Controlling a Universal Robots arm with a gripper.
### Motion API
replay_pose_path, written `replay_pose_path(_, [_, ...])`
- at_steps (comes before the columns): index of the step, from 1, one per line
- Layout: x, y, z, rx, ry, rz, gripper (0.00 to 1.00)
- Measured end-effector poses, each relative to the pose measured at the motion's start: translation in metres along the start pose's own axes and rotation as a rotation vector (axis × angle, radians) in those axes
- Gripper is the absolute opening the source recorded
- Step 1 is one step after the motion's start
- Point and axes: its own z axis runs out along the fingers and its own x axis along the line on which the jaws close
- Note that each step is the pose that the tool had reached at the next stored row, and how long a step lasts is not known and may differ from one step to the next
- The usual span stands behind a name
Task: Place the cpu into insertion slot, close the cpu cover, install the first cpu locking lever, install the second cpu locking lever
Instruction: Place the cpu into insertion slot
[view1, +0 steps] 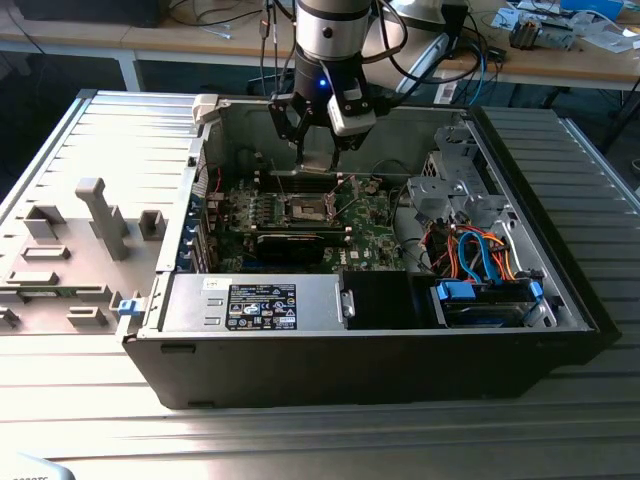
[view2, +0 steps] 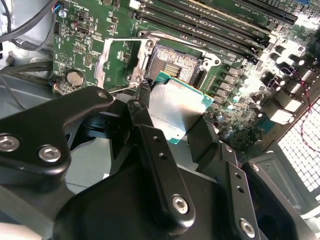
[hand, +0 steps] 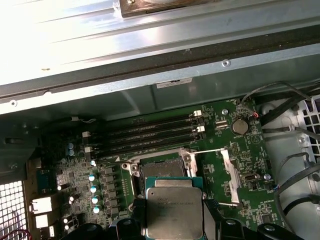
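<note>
Arm (view1: 322, 30) vert., tool (view1: 318, 158) downward, clamped tight.

Label (view1: 262, 305) on power-supply box (view1: 190, 300), faint print on cpu (hand: 174, 212): none legible.

cpu (view2: 175, 107): two edges covered by the fingers (view2: 145, 107) of the claw (view2: 172, 120) gripping it, one corner tucked behind the claw body. insertion slot (hand: 162, 169): part hidden behind the cpu in both wrist views, contacts too fine to make out. cpu cover (hand: 230, 172): thin, foreshortened, can't tell how far it's swung open. Exterior view: arm (view1: 335, 25) cut off by the picture's edge, slot detail too small.
</note>
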Motion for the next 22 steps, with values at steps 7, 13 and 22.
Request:
replay_pose_path(7, [0.0000,0.0000,0.0001,-0.0004,-0.0019,0.022,0.54])
replay_pose_path(13, [0.0000,0.0000,0.0001,-0.0006,-0.0029,0.033,0.54])
replay_pose_path(22, [0.0000,-0.0001,0.0002,-0.0008,-0.0039,0.045,0.54])
